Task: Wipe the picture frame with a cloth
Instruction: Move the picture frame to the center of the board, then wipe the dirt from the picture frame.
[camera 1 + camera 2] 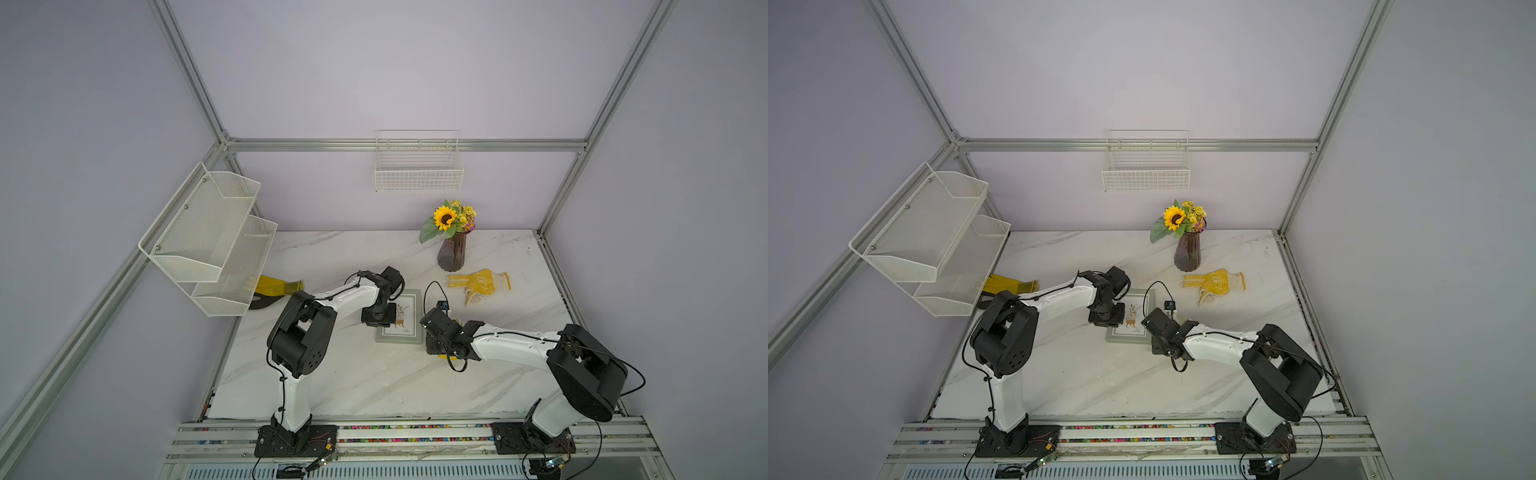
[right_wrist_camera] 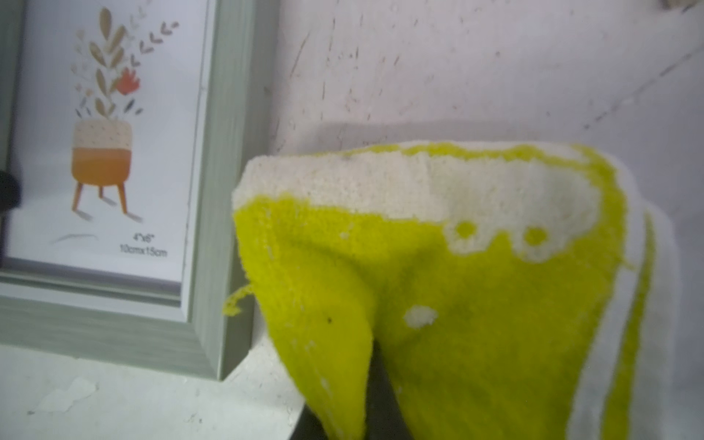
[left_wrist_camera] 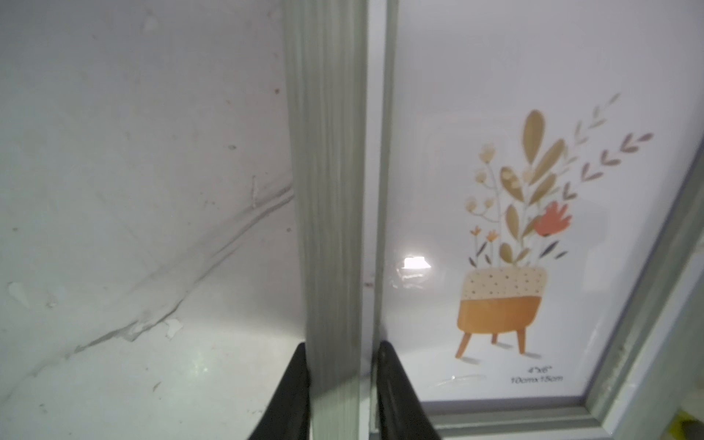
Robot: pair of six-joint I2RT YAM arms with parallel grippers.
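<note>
Yellow-green cloth (image 2: pixel 476 304) pinched in right tool (image 2: pixel 375 365), just beside picture frame (image 2: pixel 217 190).

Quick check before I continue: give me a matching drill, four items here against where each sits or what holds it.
Things:
1 picture frame
2 cloth
3 glove
4 vase

States:
A upright near the table's far edge
B pinched in the right end effector
C rail clamped by the left end effector
D lying flat on the table

Pairs: 1-C, 2-B, 3-D, 4-A

Lilac walls (image 1: pixel 415 62), aluminium posts (image 1: pixel 189 70), marble table (image 1: pixel 353 374), wire basket (image 1: pixel 418 178), mesh shelf (image 1: pixel 199 232).
</note>
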